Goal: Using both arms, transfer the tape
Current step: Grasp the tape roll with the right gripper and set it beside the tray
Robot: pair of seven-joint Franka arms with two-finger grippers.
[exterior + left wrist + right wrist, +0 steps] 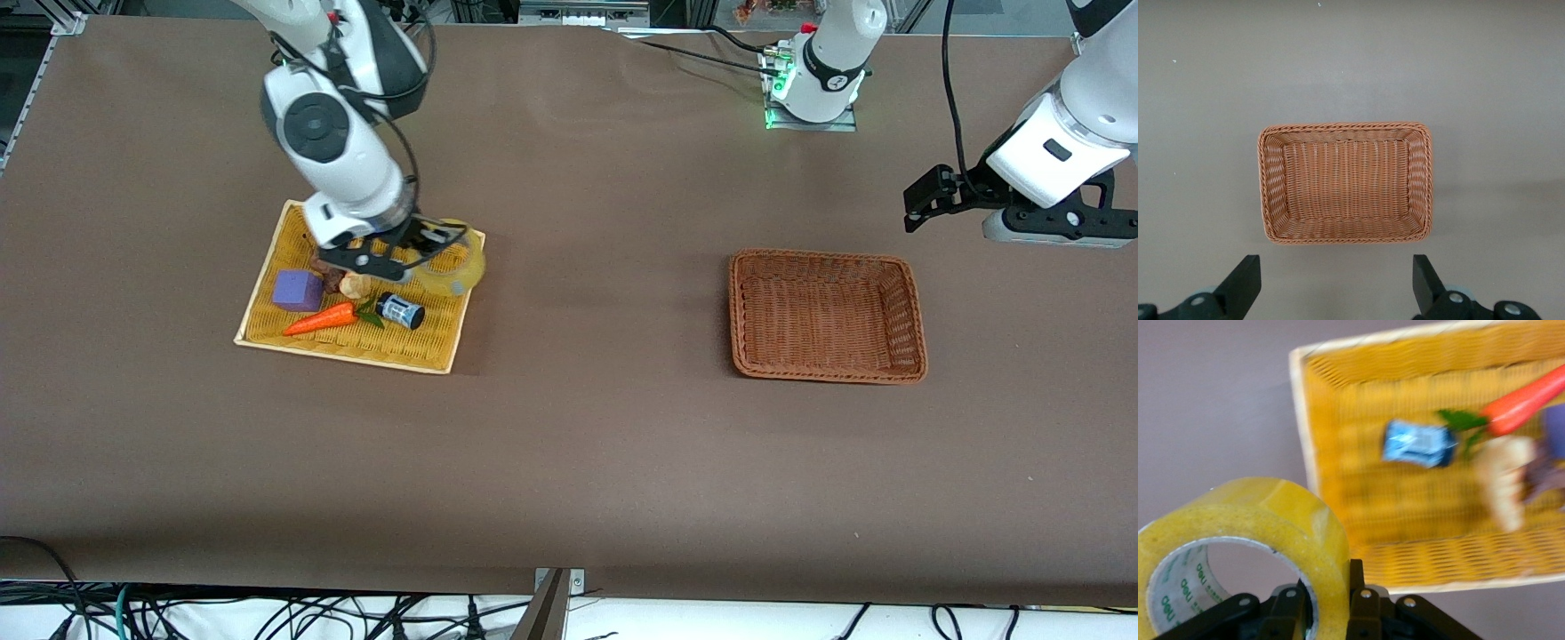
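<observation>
Carrot (322, 319) lowest, frame's left; above it right tool (418, 258) pinches the tape (453, 267) wall, which may slip. Left tool (925, 209) waits wide open, empty.

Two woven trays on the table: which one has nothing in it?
The brown basket toward the left arm's end; the left end effector hangs open above it. The yellow tray holds a carrot, a bottle and more.

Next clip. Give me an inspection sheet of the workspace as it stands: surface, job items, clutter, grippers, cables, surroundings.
Surface: brown table, bare between trays.
Job's things: tape held above yellow tray; brown basket empty.
Clutter: purple block, carrot, blue-labelled bottle, a beige and a dark brown item beside the block, all in the yellow tray.
Grippers: right gripper shut on tape's wall; left gripper open, over the basket.
Cables: black leads near bases and below table edge.
Surroundings: metal framing.
</observation>
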